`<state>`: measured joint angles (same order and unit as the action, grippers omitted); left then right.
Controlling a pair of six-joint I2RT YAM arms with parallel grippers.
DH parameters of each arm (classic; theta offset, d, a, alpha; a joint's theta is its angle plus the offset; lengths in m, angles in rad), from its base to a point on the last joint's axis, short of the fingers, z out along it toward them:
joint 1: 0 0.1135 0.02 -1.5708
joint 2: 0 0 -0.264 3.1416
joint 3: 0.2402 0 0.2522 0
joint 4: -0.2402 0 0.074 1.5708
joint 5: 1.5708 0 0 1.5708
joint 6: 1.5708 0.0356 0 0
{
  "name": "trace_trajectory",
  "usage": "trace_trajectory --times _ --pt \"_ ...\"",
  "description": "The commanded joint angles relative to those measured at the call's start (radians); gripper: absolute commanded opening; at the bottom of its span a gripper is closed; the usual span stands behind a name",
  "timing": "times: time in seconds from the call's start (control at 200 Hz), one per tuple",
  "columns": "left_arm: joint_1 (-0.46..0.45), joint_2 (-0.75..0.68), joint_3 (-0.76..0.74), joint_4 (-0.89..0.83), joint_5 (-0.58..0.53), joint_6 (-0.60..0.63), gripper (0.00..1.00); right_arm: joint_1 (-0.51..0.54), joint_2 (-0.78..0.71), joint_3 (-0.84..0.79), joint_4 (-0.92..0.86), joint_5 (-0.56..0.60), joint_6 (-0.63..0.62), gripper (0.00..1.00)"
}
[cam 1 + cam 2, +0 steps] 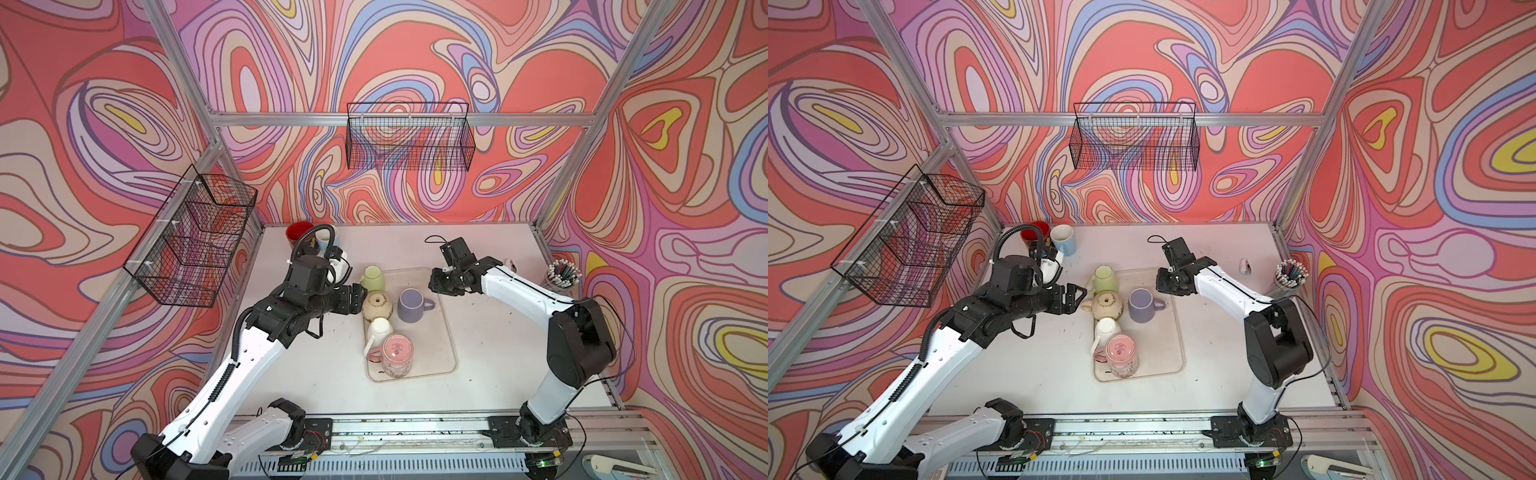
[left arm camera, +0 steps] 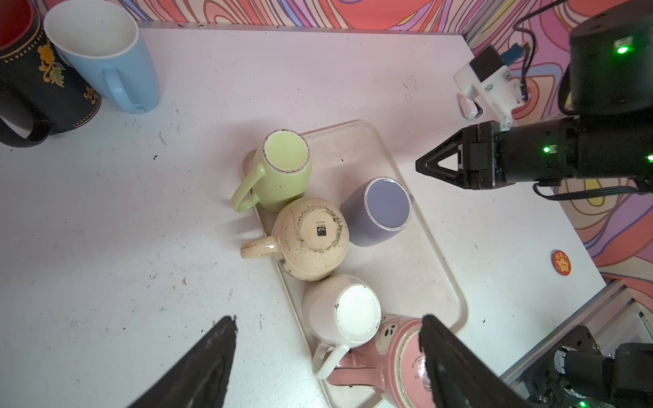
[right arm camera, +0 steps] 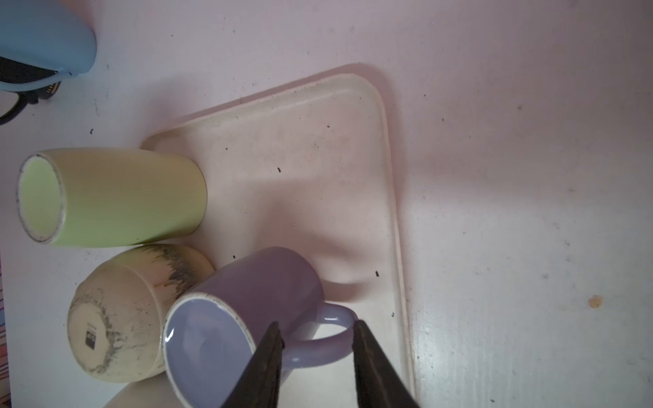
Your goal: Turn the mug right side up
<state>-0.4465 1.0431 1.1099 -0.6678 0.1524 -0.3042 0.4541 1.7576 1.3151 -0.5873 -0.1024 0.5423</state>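
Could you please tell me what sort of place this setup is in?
Probably a robotics lab test cell, not a real kitchen: an aluminium frame holds printed backdrop walls, and the left arm and right arm are mounted on a base rail.

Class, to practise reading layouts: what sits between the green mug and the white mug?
The beige mug, upside down; both top views show it.

Walls [image 1: 415, 50]: we see swirls of red, pink, lilac, yellow.
Frame [image 1: 291, 119]: aluminium rails.
Back basket [image 1: 409, 137]: black wire.
Side basket [image 1: 195, 237]: black wire, compartmented.
Table [image 1: 498, 332]: white, scuffed.
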Motion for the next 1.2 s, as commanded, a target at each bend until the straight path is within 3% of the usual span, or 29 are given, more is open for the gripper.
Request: trace_trajectory --times 0.0,0.486,0.856,1.007,1.197 --pt "-0.011 0.002 -0.01 0.01 -0.015 0.02 0.84 -0.01 0.065 0.023 0.004 -0.03 -0.017 0.34" --pt "-0.012 0.02 -0.009 0.01 -0.01 0.02 0.84 0.03 -0.025 -0.184 0.05 -0.09 -0.061 0.35" --pt "-0.013 0.027 -0.009 0.01 -0.009 0.02 0.84 0.139 -0.121 -0.246 -0.003 0.014 -0.083 0.37" --pt "-0.012 0.027 -0.01 0.01 -0.01 0.019 0.84 0.144 -0.188 -0.22 -0.078 0.075 -0.149 0.42" --pt "-0.013 0.029 -0.01 0.01 -0.01 0.02 0.84 0.224 -0.212 -0.168 -0.157 0.135 -0.248 0.54"
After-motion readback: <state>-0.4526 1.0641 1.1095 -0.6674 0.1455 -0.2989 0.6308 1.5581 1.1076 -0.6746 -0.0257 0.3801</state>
